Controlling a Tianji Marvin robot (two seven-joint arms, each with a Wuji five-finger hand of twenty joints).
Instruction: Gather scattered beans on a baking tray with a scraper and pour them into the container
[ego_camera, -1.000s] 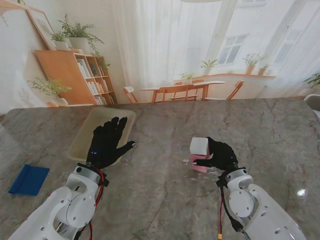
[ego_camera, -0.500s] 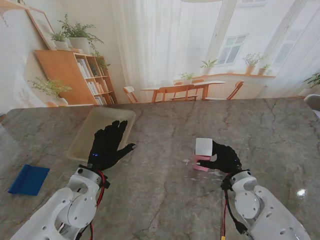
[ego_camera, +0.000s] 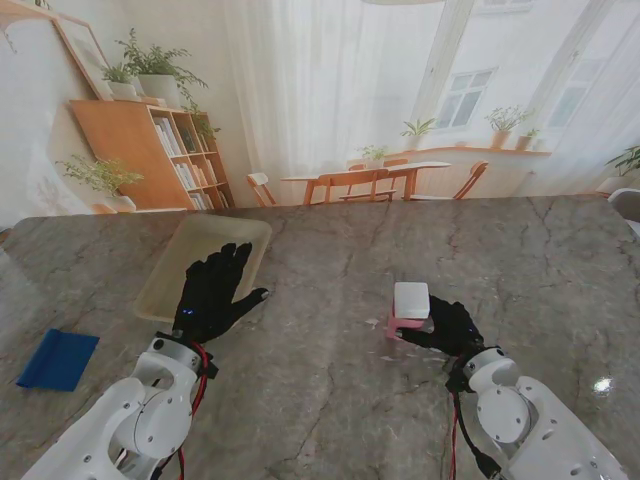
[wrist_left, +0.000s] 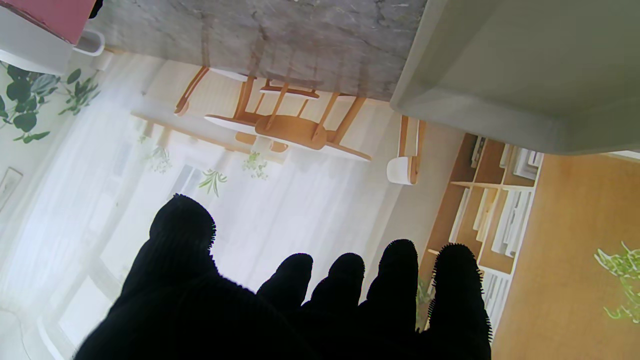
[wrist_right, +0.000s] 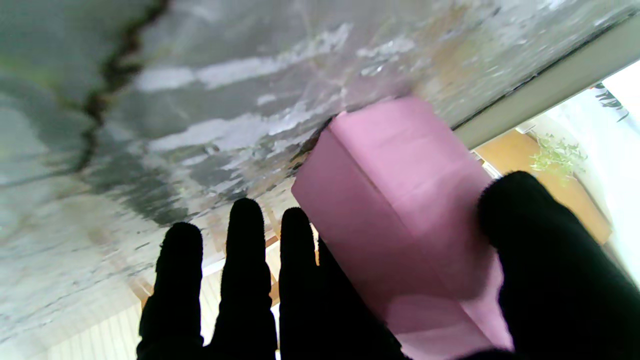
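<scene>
Right of centre on the table, the right hand (ego_camera: 447, 322) grips the pink-and-white container (ego_camera: 408, 310), light and rigid, by its side, while the left hand (ego_camera: 213, 290) hovers open, holding nothing.

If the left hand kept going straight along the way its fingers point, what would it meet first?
Most likely nothing on the table: the left hand hovers over the baking tray's near edge, fingers aimed across it, though height above it is unclear.

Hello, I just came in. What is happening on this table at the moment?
The right hand holds a pink and white container on the marble table. The left hand is open, with fingers spread, above the near edge of the pale baking tray. The blue scraper lies untouched at the far left. No beans can be made out.
</scene>
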